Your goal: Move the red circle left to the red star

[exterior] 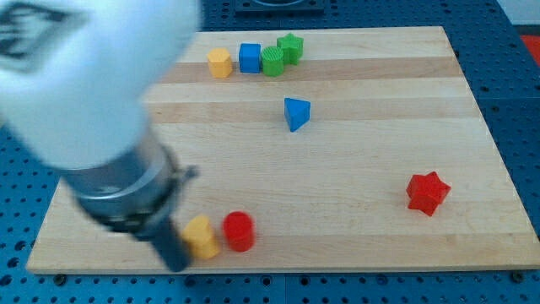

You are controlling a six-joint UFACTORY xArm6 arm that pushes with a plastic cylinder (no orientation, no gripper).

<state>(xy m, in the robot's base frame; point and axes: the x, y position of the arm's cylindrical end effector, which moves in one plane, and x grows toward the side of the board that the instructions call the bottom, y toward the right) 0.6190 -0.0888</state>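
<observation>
The red circle sits near the view's bottom edge of the board, left of centre. A yellow block stands just off its left side. The red star lies far off at the view's right. My rod comes down from the blurred white and grey arm body at the view's left. My tip rests at the board's bottom edge, just left of and below the yellow block, so the yellow block is between it and the red circle.
At the view's top stand a yellow cylinder, a blue cube, a green cylinder and a green star in a row. A blue triangle lies mid-board. The wooden board rests on a blue perforated table.
</observation>
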